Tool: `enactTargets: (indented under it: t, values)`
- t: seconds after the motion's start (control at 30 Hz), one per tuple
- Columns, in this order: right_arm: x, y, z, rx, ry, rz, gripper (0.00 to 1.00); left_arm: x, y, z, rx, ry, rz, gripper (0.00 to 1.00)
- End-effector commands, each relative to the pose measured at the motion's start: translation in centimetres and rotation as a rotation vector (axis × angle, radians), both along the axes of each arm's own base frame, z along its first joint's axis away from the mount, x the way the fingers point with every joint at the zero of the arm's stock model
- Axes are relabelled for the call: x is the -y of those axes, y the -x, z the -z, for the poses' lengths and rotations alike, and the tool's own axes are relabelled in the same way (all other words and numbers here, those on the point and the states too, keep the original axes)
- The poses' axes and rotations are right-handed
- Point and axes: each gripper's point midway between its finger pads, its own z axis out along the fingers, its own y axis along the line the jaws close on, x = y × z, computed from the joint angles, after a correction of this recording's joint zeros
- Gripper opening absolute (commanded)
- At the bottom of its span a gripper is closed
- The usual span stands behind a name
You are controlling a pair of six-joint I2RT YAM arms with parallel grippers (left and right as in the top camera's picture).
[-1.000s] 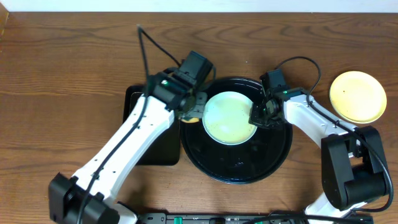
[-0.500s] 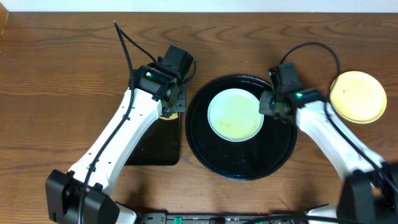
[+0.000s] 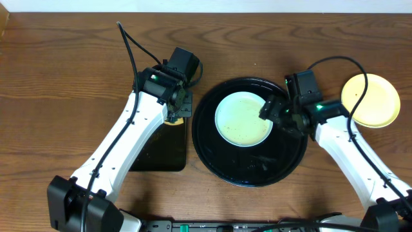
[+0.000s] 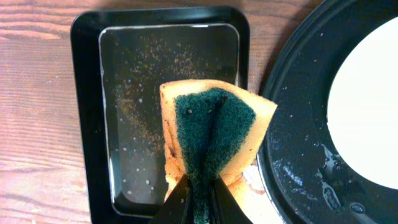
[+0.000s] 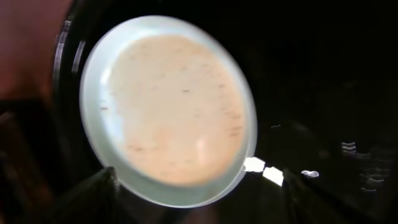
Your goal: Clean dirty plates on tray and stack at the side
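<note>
Green scouring fibre is bulging from a yellow sponge (image 4: 211,134) that the left claw (image 4: 195,200) is pinching tight, its two fingers pressed nearly together with the sponge folded between them. Only the finger ends are showing, at the bottom of the left wrist view. The sponge is hanging over the right rim of the rectangular black tray (image 4: 87,124) and covering part of the narrow wood strip between it and the round black tray (image 4: 292,155).

The right claw (image 3: 272,113) is hovering at the right rim of the mint-green plate (image 3: 239,119). From overhead its fingers are merging with the dark tray, and the right wrist view is dim and blurred; they are spread wide, but I cannot tell whether they are touching the plate.

Two plates are showing. The mint-green one is lying inside the round tray, toward its upper half. The yellow plate (image 3: 376,103) is sitting on the bare wood surface (image 3: 64,77) to the right, apart from the tray, with a black cable (image 3: 367,87) crossing its left part. Two trays are showing, just beside each other.

Smears on the mint-green plate are hard to make out; only fine dark specks are showing on it. Open wood is running wide on the far left and along the top, while the yellow plate is lying close to the overhead view's right edge.
</note>
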Motion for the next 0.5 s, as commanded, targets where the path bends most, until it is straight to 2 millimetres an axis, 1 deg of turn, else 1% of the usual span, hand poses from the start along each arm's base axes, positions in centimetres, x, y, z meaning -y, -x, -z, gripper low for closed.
enactTargets:
  t: [0.0,0.07,0.1,0.2,0.4,0.47]
  values:
    - [-1.1,1.3,1.6,-0.096,-0.131,0.086,0.76,-0.6,0.2,0.4,-0.016,-0.031,0.000,0.09]
    - [-0.8,1.9,2.9,-0.125,-0.148,0.139,0.76,-0.7,0.2,0.5,-0.017,-0.032,0.000,0.09]
    - [-0.3,2.4,4.1,-0.146,-0.164,0.176,0.74,-0.7,0.2,0.5,-0.018,-0.032,0.000,0.09]
    - [0.3,3.2,5.7,-0.169,-0.192,0.211,0.73,-0.7,0.2,0.5,-0.018,-0.033,0.004,0.09]
    - [1.9,4.0,7.3,-0.187,-0.202,0.266,0.72,-0.7,0.2,0.5,-0.019,-0.033,0.007,0.09]
    - [2.1,3.9,7.7,-0.174,-0.206,0.269,0.72,-0.7,0.2,0.5,-0.019,-0.033,0.007,0.09]
